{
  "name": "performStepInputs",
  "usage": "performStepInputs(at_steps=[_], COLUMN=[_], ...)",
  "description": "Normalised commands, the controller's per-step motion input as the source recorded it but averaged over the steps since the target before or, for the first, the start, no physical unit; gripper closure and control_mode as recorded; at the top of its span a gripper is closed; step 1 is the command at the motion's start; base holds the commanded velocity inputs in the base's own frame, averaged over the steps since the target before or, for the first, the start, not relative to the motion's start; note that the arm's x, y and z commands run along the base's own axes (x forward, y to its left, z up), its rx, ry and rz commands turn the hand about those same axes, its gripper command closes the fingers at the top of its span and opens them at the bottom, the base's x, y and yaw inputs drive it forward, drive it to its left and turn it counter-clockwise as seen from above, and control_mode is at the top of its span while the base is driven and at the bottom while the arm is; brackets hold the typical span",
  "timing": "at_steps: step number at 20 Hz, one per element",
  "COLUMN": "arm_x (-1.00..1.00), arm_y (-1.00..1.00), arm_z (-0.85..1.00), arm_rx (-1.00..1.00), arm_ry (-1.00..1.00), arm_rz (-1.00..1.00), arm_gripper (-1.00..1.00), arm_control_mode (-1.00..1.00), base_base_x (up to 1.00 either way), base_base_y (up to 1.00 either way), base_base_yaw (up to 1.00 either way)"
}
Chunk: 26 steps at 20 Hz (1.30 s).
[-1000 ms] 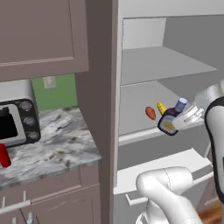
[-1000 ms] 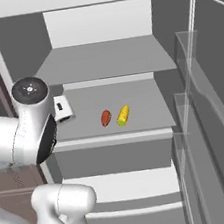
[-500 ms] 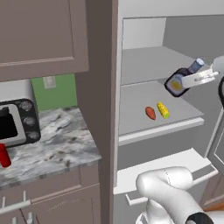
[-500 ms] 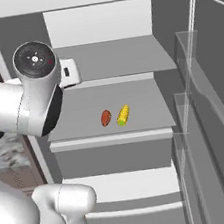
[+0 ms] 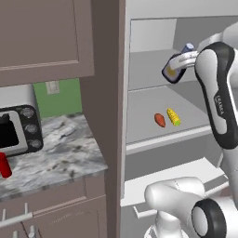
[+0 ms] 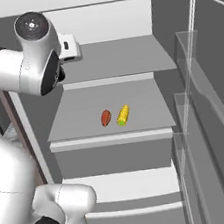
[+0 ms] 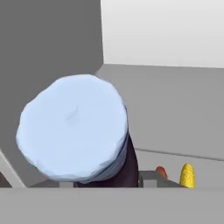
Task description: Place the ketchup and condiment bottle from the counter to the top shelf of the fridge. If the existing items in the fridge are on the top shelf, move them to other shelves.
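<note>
My gripper (image 5: pixel 185 59) is shut on the condiment bottle (image 5: pixel 171 72), a dark bottle with a yellow label and a pale cap. It holds the bottle tilted, in front of the top shelf (image 5: pixel 144 74) inside the fridge (image 6: pixel 121 17). In the hand view the pale cap (image 7: pixel 74 131) is close up, with the dark body (image 7: pixel 127 168) below it. The orange-red food (image 5: pixel 159 120) and the corn piece (image 5: pixel 174 117) lie side by side on the shelf below. The ketchup (image 5: pixel 4 165) stands on the counter (image 5: pixel 60 158) at the far left.
A microwave (image 5: pixel 16 132) sits on the counter behind the ketchup. The cabinet side panel (image 5: pixel 109 93) stands between counter and fridge. The open fridge door with clear bins (image 6: pixel 211 120) is on the right. The top shelf (image 6: pixel 121 57) is bare.
The arm has risen and reached deeper, carrying the condiment bottle from the level of the food shelf up to the height of the top shelf. The two foods have not moved.
</note>
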Motion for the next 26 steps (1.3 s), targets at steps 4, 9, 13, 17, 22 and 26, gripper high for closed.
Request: performStepInputs(at_steps=[4,9,13,17,22,26], arm_x=[0.79,0.86,0.87,0.78,0.51,0.31], arm_y=[0.0,0.04,0.11,0.15,0.04,0.0], arm_z=[-0.1,-0.28,-0.4,-0.32,-0.26,-0.15], arm_rx=[-0.01,0.0,-0.01,-0.03,-0.03,-0.03], arm_ry=[0.0,0.04,0.03,0.01,0.0,0.0], arm_rz=[0.0,0.0,0.0,0.0,0.0,0.0], arm_gripper=[1.0,1.0,1.0,1.0,1.0,1.0], arm_control_mode=[-1.0,-1.0,-1.0,-1.0,-1.0,-1.0], base_base_x=[0.0,0.0,0.0,0.0,0.0,0.0], base_base_y=[0.0,0.0,0.0,0.0,0.0,0.0], base_base_yaw=[0.0,0.0,0.0,0.0,0.0,0.0])
